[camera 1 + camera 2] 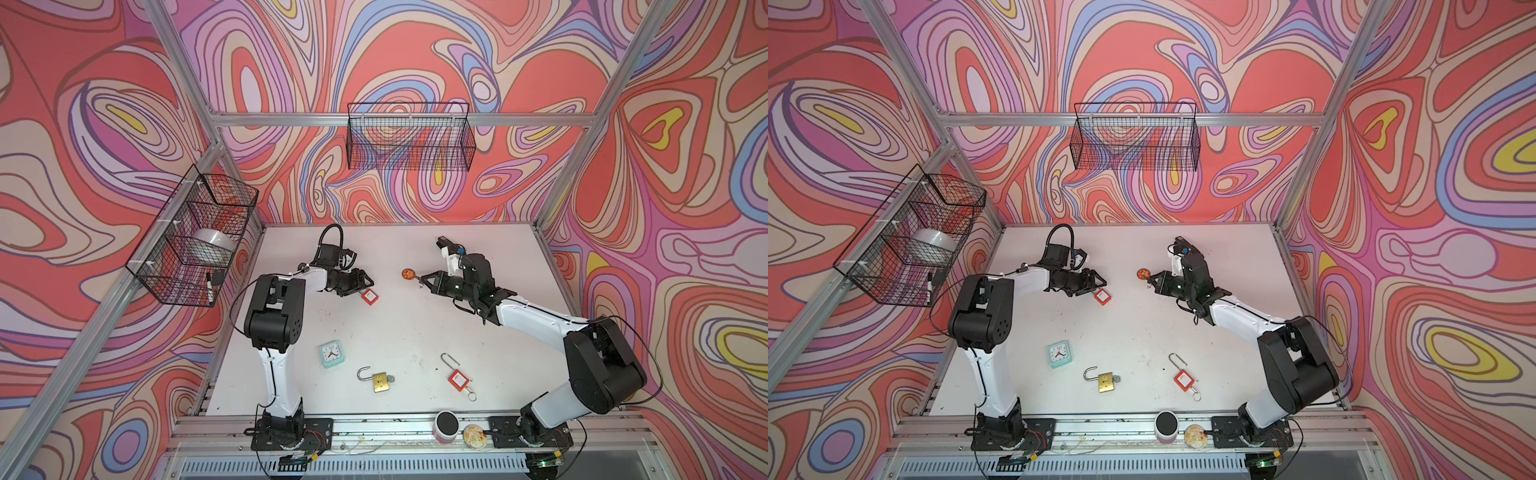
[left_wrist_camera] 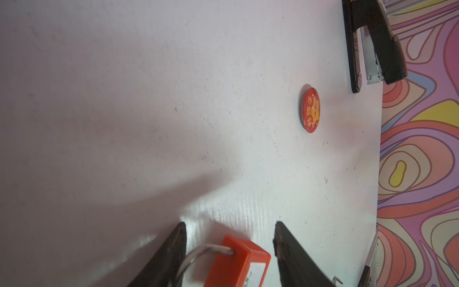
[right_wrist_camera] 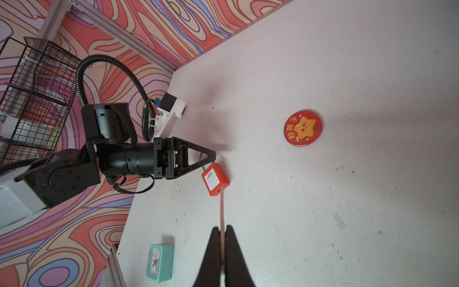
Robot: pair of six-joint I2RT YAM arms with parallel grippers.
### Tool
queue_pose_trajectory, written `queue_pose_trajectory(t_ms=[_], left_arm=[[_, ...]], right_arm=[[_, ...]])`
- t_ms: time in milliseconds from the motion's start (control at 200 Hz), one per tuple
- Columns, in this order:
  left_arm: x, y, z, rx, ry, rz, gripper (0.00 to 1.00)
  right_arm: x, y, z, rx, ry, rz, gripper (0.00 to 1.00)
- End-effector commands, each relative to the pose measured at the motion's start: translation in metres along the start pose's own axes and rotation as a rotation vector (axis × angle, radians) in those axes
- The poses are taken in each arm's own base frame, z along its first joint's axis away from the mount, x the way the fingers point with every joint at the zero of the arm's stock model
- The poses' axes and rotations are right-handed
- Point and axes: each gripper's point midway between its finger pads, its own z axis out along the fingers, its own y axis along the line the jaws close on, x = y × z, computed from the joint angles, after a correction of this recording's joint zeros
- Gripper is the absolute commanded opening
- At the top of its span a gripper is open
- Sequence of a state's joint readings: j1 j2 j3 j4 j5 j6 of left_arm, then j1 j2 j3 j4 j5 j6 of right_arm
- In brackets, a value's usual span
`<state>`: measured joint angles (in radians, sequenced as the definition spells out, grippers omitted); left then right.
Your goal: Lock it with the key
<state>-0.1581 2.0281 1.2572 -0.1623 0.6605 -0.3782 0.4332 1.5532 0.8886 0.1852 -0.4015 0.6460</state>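
Observation:
A red padlock (image 1: 369, 296) (image 1: 1102, 296) lies flat on the white table (image 1: 415, 332), its label facing up in the right wrist view (image 3: 214, 179). My left gripper (image 1: 368, 283) (image 2: 229, 225) (image 3: 211, 156) is open around its shackle end; in the left wrist view the red body (image 2: 238, 263) sits between the fingers, touching neither. My right gripper (image 1: 423, 279) (image 1: 1152, 278) (image 3: 222, 227) is shut on the key (image 3: 222, 211), a thin pinkish strip seen edge-on and pointing toward the padlock. In both top views the key stands well to the right of the lock.
A round red badge (image 1: 409, 274) (image 3: 302, 128) lies just beyond my right gripper. Nearer the front are a teal clock (image 1: 331, 353), an open brass padlock (image 1: 380, 380) and another red padlock (image 1: 456, 377). A black stapler (image 2: 372, 42) sits near the back wall.

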Motion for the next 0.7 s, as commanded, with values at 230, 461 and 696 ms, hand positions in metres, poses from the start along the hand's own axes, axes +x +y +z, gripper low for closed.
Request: queue_pose_trajectory(t_ms=[230, 461, 696], left_arm=[[0.001, -0.002, 0.025, -0.021, 0.057, 0.0, 0.63], [-0.001, -0.007, 0.031, -0.023, 0.06, 0.024, 0.64], [-0.002, -0.013, 0.03, 0.012, 0.052, 0.015, 0.64]], right_arm=[[-0.006, 0.008, 0.002, -0.02, -0.005, -0.007, 0.0], [-0.005, 0.007, 0.002, -0.023, -0.007, 0.017, 0.0], [-0.001, 0.002, 0.004, -0.013, -0.005, 0.033, 0.0]])
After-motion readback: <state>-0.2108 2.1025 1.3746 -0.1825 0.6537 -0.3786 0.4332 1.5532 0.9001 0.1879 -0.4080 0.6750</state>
